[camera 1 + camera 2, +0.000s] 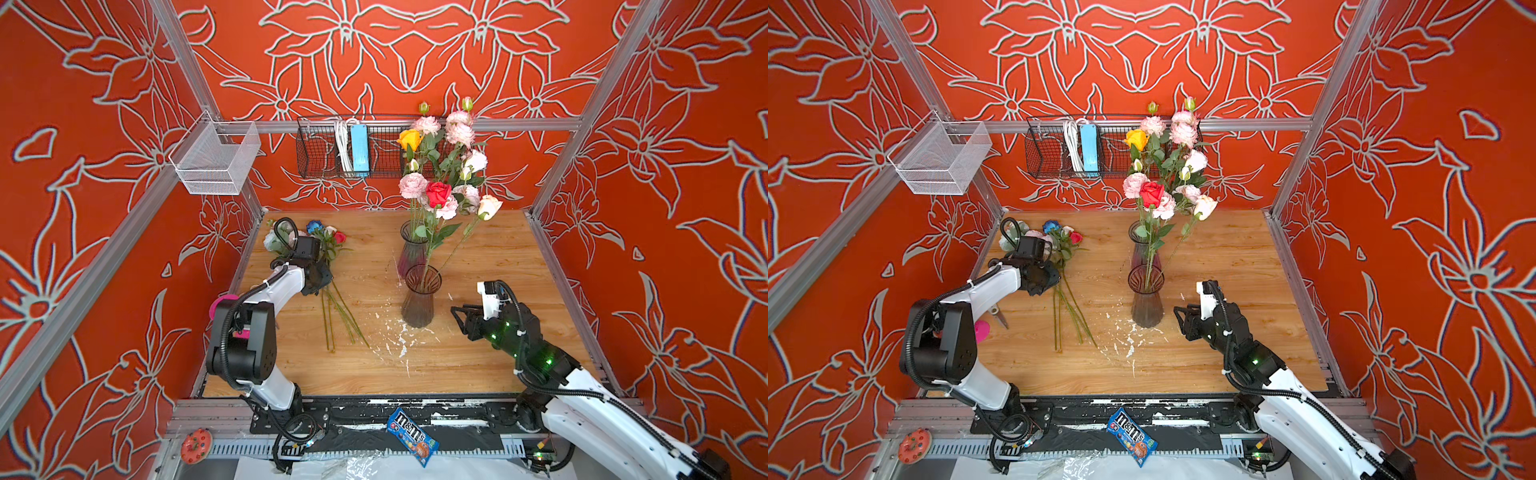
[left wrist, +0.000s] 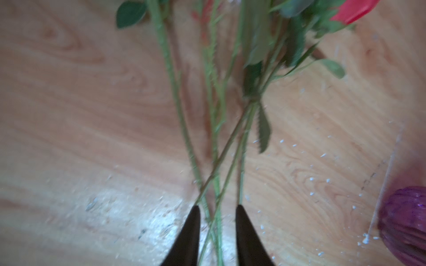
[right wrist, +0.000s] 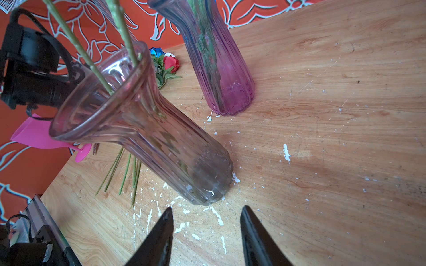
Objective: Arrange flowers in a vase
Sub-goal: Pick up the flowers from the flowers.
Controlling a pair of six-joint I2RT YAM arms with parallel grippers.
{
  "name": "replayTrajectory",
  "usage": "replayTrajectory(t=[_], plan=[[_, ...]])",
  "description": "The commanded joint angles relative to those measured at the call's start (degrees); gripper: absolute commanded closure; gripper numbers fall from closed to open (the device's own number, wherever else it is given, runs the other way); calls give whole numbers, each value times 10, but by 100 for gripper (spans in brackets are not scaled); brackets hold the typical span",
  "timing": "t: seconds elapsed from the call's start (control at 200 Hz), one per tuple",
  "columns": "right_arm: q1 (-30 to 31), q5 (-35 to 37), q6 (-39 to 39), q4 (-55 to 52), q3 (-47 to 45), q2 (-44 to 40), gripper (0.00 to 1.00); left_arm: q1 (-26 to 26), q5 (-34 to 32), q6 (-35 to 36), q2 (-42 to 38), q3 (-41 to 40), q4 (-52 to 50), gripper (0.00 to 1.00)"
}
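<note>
The left arm is folded at the elbow and reaches forward. Its wrist is bent so that the left gripper points downward, jaws narrowly apart. The right arm stretches low, and the right gripper points ahead, jaws wider apart.

Wooden table bears flowers, vases

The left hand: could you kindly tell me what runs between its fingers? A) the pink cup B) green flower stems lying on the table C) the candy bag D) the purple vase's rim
B: the left wrist view shows green flower stems on the wooden table passing between the parted fingers of the left hand.
</note>
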Motion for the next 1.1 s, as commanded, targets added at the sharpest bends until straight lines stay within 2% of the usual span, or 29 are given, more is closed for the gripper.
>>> replayTrajectory(t=[0.0,0.125,0.325,0.535,0.746,0.991,1.096], plan=[[3,11,1,0,-3,-11,52,0,0,14,17,15,-23,75],[3,19,1,-2,-5,-17,51,-10,-11,30,36,33,-51,80],[3,16,2,-1,-3,-8,52,-75,-98,51,59,57,-101,80],[3,14,4,-2,-2,-6,52,-107,-133,35,46,38,-126,78],[3,13,5,0,-1,-4,52,-133,-125,26,-12,-25,-129,72],[3,12,5,-3,-1,-3,52,-133,-88,20,-39,-86,-107,72],[3,15,5,-3,-1,-5,52,-133,-87,16,-41,-108,-90,76]])
